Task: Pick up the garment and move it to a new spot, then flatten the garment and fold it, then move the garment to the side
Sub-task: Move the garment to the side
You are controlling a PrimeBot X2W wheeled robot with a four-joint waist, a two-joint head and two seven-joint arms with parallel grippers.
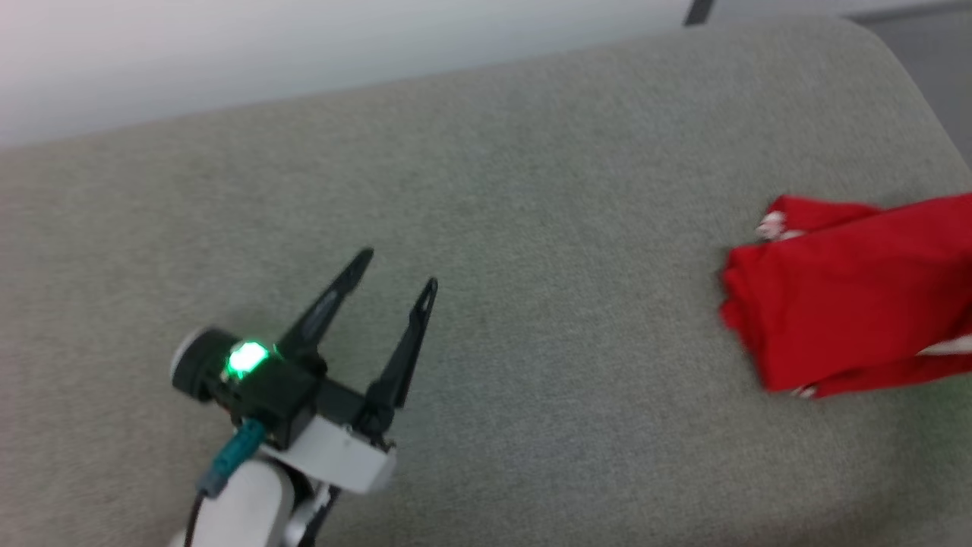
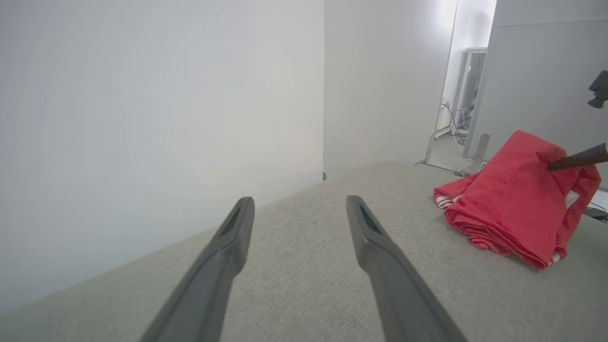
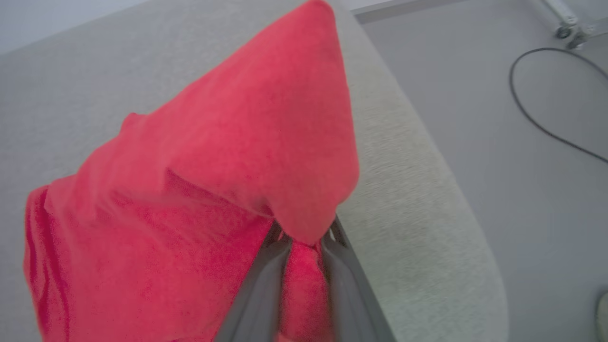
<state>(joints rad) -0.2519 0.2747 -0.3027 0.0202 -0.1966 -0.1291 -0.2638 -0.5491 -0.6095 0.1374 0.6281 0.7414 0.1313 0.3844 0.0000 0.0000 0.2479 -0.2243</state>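
Note:
The garment (image 1: 850, 296), a folded bright red shirt with bits of white trim, lies at the right side of the grey cushioned surface (image 1: 531, 228) and runs off the head view's right edge. My left gripper (image 1: 399, 270) is open at the lower left, well apart from it, with nothing between its fingers. In the left wrist view the garment (image 2: 513, 199) sits at the right, one edge lifted by a dark finger (image 2: 577, 159) of the other arm. My right gripper (image 3: 304, 237) is shut on a fold of the garment (image 3: 213, 180), which drapes over its fingertips.
The cushioned surface ends in a rounded edge (image 3: 441, 180) at the right, with grey floor and a black cable (image 3: 532, 114) beyond. A white wall (image 2: 161, 118) rises behind the surface. A metal stand (image 2: 456, 147) is in the far background.

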